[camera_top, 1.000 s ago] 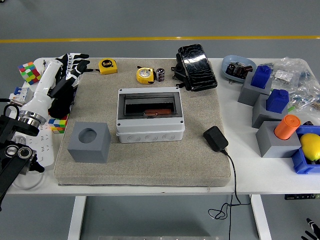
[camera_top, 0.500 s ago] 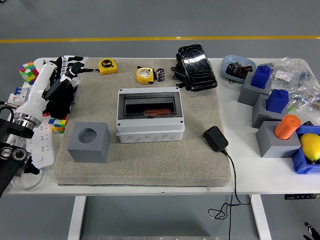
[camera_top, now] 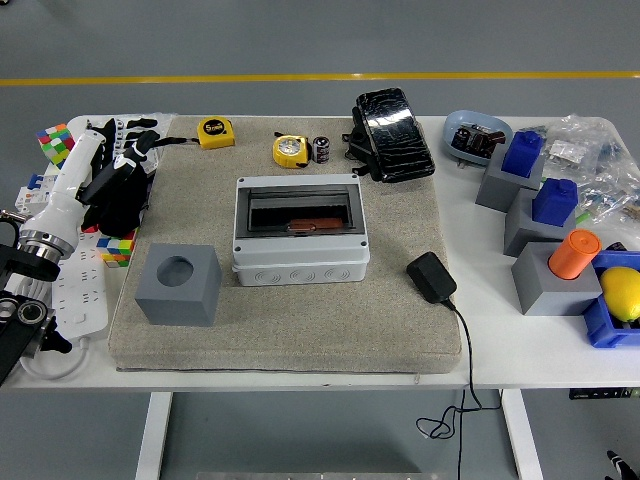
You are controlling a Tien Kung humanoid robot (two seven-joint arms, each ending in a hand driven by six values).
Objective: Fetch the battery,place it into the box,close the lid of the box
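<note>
Left robot hand at the table's left edge, empty; battery not yet fetched.

The left robot hand (camera_top: 128, 150) hovers over the left edge of the beige mat (camera_top: 300, 330), fingers loosely spread, holding nothing. The battery (camera_top: 321, 149) stands upright at the mat's far side, just beside a yellow tape measure (camera_top: 290, 150), well apart from the hand. The grey box (camera_top: 300, 232) sits mid-mat, an orange item visible inside; whether its lid is up I cannot tell. A grey block (camera_top: 178, 284) sits at its left. The table (camera_top: 520, 350) carries all.
</note>
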